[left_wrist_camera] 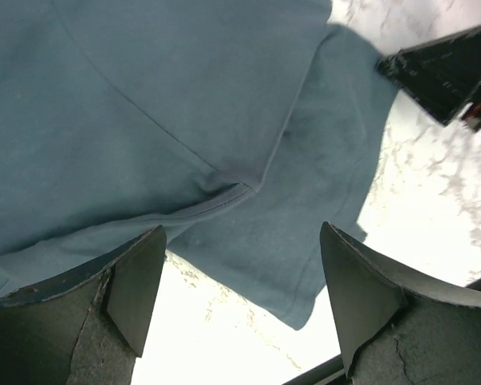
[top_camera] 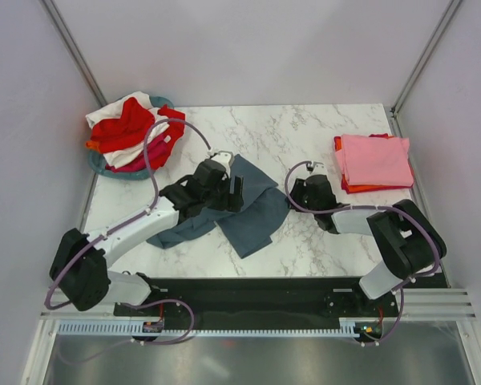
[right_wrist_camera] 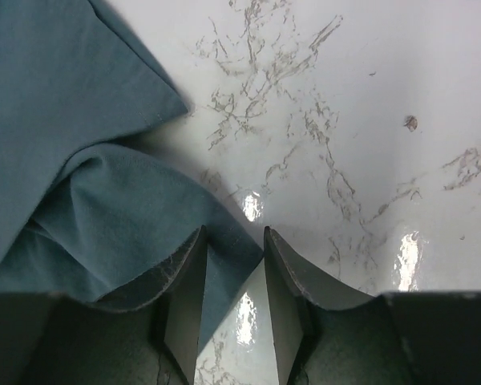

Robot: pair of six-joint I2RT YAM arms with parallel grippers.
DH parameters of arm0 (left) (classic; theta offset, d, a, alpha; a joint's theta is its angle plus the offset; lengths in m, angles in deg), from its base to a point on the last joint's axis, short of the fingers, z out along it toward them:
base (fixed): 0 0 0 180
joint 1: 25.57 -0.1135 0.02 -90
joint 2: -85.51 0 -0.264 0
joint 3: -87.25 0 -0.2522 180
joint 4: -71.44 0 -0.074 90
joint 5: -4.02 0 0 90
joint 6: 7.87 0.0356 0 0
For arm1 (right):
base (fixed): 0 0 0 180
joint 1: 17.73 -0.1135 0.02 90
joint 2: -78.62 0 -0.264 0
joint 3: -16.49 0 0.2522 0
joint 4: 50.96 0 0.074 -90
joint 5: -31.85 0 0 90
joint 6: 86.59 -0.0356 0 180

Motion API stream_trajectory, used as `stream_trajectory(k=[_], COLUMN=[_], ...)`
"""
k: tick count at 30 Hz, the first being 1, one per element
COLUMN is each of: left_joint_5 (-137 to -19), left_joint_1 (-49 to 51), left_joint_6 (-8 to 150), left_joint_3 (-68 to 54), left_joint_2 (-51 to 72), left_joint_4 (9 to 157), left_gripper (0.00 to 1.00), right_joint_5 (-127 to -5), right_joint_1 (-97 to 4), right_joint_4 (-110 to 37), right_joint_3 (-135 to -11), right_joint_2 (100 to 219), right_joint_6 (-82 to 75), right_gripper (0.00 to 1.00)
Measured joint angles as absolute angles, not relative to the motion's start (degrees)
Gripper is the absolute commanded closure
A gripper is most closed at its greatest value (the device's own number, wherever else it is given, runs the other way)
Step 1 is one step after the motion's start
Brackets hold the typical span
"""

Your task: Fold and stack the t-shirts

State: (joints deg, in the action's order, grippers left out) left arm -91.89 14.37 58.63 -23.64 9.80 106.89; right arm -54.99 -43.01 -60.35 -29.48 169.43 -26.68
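A slate blue-grey t-shirt [top_camera: 252, 212] lies crumpled on the marble table between the two arms. My left gripper [top_camera: 234, 192] hovers over its upper middle, wide open, with the shirt's sleeve and hem [left_wrist_camera: 305, 200] below the fingers and nothing between them. My right gripper [top_camera: 295, 192] is at the shirt's right edge. Its jaws [right_wrist_camera: 234, 233] stand narrowly apart, with a corner of the shirt's edge [right_wrist_camera: 224, 265] lying between them and marble showing in the gap. A folded pink t-shirt [top_camera: 374, 160] tops a small stack with orange-red cloth [top_camera: 361, 188] beneath.
A round teal basket [top_camera: 100, 164] at the back left holds a heap of red, white and magenta t-shirts [top_camera: 128, 128]. Grey walls close in the table on both sides and behind. The right gripper's black body [left_wrist_camera: 449, 76] shows at the top right of the left wrist view.
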Motion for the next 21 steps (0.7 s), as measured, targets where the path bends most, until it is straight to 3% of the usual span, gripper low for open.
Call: stream_trajectory(k=[2,4,5,7,14,21], left_joint_5=[-92.1,-92.8,-93.3,-93.9,-95.7,-96.5], left_joint_1=[14.9,15.6,15.9,16.3,16.8,17.5], left_joint_6=[59.4,60.2,60.6,61.2,62.9,65.4], left_joint_3=[-23.6,-23.6,-23.6,-23.4,-21.4,-19.6], left_joint_2=[7.5,4.8,3.6,1.7,-3.8,-7.9], left_joint_4=[106.5,106.5,106.4,106.4,105.6,104.2], left_gripper=[0.16,0.17,0.17,0.18,0.21,0.28], right_joint_5=[-55.5,-56.2,-56.4,-56.6,-55.0,-53.2], right_joint_1=[-43.0,-43.0,-43.0,-43.0,-43.0,-43.0], right_joint_4=[-60.5,-60.4,-60.4,-60.5,-60.4,-61.3], right_joint_3=[-29.8,-29.8,-29.8,-29.8,-28.0,-25.5], right_joint_2=[169.9,170.0,170.2,170.3,167.5,163.5], right_joint_6=[-26.8,-26.9,-26.9,-27.1,-27.5,-27.8], right_gripper=[0.63,0.74,0.84,0.92,1.0,1.0])
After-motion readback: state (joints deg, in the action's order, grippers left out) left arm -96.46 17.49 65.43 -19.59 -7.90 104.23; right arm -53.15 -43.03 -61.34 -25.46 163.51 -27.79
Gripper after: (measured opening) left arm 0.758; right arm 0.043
